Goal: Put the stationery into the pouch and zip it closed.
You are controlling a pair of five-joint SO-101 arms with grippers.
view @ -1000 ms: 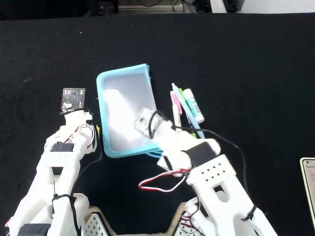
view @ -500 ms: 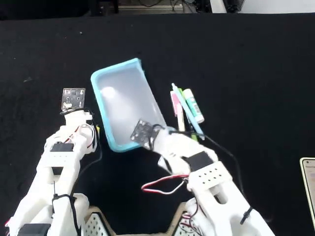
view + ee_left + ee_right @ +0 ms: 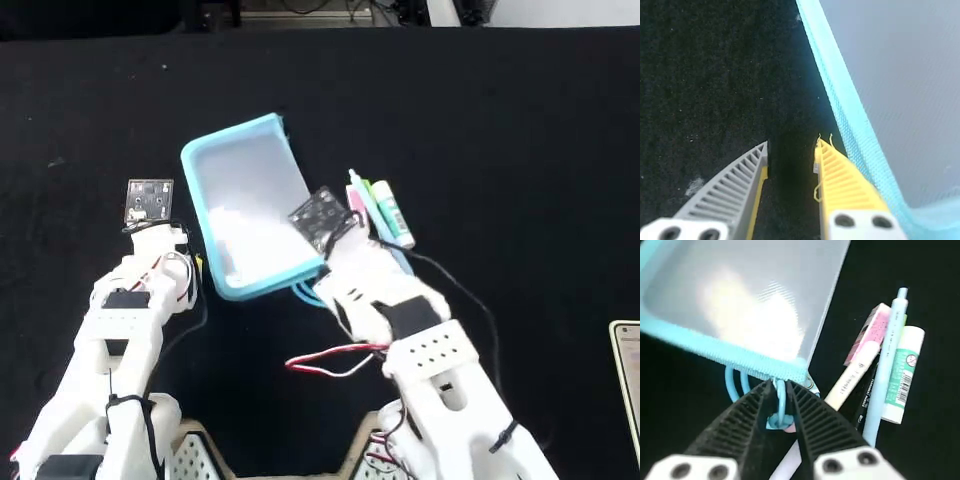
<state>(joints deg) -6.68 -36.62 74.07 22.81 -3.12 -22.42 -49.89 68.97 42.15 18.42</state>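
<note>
The pouch (image 3: 250,200) is translucent with a light-blue zipper edge and lies flat in the middle of the black table. My right gripper (image 3: 780,387) is shut on the blue pull loop (image 3: 777,407) at the pouch's (image 3: 740,300) near corner (image 3: 312,283). Just right of the pouch lies the stationery: a pink eraser (image 3: 867,335), a white pen (image 3: 852,377), a blue pen (image 3: 885,365) and a green-and-white glue stick (image 3: 392,215). My left gripper (image 3: 791,147) is open on the cloth, one finger touching the pouch's side edge (image 3: 840,115); it holds nothing (image 3: 198,265).
A white card-like object (image 3: 626,360) lies at the table's right edge. Red and white cables (image 3: 330,362) hang from the right arm near the front. Black cloth covers the whole table, with open room at the back and far right.
My right gripper has swung toward the stationery with the pull loop in it, and the pouch has turned and shifted with it. The left arm has kept still.
</note>
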